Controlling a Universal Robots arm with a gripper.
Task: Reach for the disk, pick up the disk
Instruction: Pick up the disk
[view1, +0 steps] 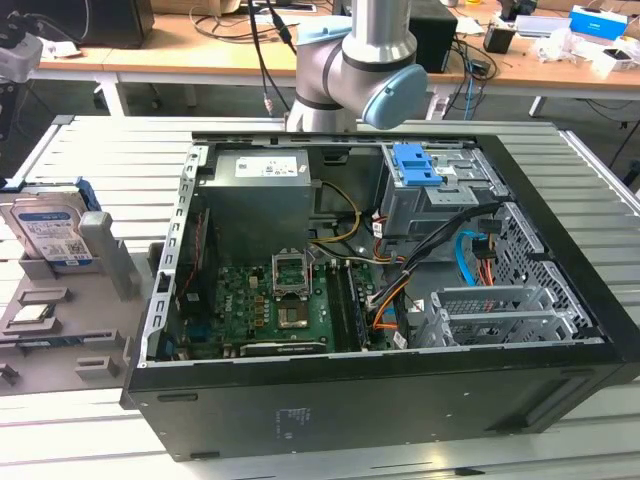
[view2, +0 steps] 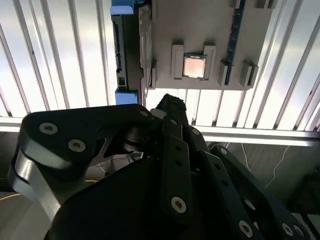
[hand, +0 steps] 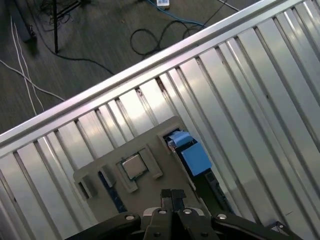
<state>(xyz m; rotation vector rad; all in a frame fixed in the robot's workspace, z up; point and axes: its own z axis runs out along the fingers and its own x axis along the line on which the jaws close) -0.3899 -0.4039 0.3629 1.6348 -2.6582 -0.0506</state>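
The disk stands upright on edge in the grey slotted stand at the exterior view's left; its white label with a blue band shows. In both wrist views I look down on it edge-on: a thin dark slab with blue rails beside the stand, and again the disk next to the stand. My gripper hangs above the stand, a little to the side of the disk, touching nothing. Its black fingertips sit pressed together, shut and empty.
A small square chip lies in a recess of the stand. An open computer case with a blue latch on its drive cage stands in the middle of the slatted metal table. My arm rises behind it.
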